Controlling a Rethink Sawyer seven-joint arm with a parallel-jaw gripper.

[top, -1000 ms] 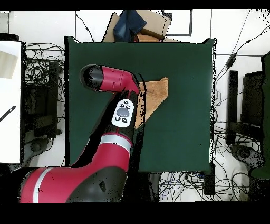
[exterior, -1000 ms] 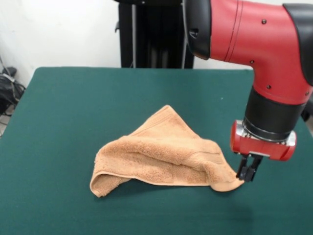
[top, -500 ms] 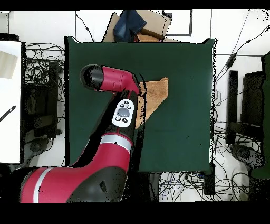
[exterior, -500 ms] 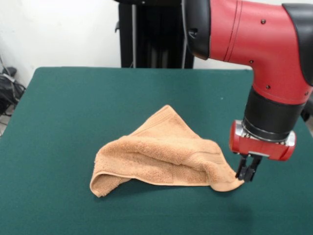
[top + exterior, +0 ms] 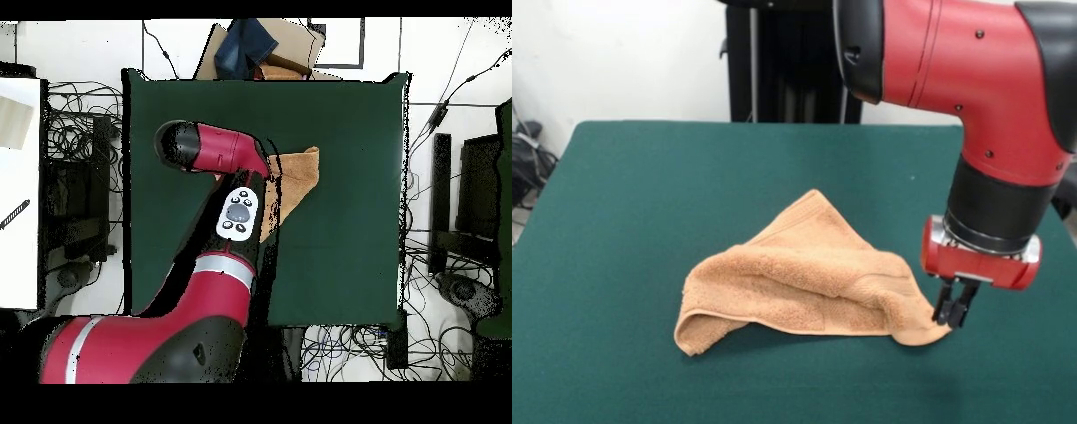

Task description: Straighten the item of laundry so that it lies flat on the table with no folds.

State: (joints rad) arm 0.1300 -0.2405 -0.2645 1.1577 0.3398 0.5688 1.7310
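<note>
From my station the front view shows, nearest the camera, a bare strip of the green table (image 5: 618,371). Just beyond it lies the towel (image 5: 803,287), bunched into a rough triangle a little right of the table's middle. Its near edge is a long fold running left to right, with a loose rounded loop at the left end lifted slightly off the felt. The right end tapers to a thin corner.

At that right corner I see the gripper (image 5: 953,307), pointing straight down, its dark fingers drawn narrow together and nipping the corner tip of the towel. The corner is raised only barely from the felt; the rest of the cloth rests on the table to the gripper's left.

Farther back the towel rises to a peak with a hemmed edge and a woven band running down its far slope. Above the gripper stand the red wrist and black collar of the arm (image 5: 989,106).

In the overhead view the arm (image 5: 235,215) covers one side of the towel (image 5: 298,178), and I cannot see the gripper there.
</note>
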